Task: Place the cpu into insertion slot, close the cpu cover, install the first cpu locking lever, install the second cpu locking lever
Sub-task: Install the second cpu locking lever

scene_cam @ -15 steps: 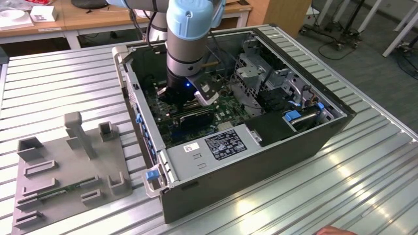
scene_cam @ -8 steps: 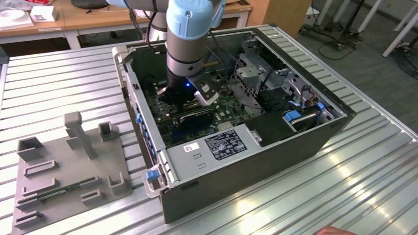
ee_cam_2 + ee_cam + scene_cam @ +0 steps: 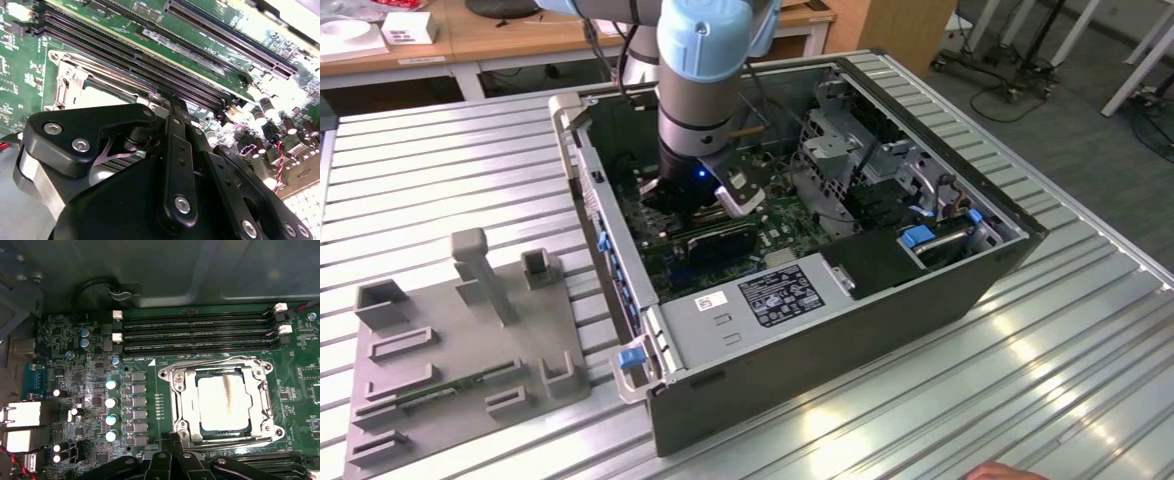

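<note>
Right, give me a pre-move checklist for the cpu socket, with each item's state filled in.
1. cpu seated flat in the socket: ok.
2. cpu cover down around the cpu: ok.
3. locking lever beside the memory slots hooked under its catch: cannot tell.
4. gripper at the socket's edge, off the cpu top: ok.
5. Nothing loose lying on the cpu: ok.

I can read nothing: the print on the case's white label and black label stays illegible.

cpu seated in socket, cpu cover closed, levers down
</note>
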`<state>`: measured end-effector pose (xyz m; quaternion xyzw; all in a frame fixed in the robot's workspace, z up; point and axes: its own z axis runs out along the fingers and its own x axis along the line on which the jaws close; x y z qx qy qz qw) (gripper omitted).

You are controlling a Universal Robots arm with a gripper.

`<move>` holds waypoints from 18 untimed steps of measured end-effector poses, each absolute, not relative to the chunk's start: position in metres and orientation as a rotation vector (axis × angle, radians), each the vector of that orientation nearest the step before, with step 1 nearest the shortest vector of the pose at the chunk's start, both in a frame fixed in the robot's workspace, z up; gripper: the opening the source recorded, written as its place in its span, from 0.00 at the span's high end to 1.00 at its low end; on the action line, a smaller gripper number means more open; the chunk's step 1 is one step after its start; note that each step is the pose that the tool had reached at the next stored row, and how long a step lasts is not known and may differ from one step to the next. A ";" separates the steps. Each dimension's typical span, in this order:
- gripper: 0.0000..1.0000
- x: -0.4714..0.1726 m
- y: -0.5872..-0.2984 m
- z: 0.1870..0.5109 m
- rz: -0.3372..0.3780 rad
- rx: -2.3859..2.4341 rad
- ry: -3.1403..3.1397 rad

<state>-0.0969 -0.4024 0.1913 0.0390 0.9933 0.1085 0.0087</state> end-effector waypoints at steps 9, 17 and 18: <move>0.89 -0.106 -0.402 0.191 0.338 0.122 3.103; 0.89 -0.113 -0.402 0.190 0.338 0.122 3.104; 0.89 -0.113 -0.402 0.190 0.338 0.122 3.104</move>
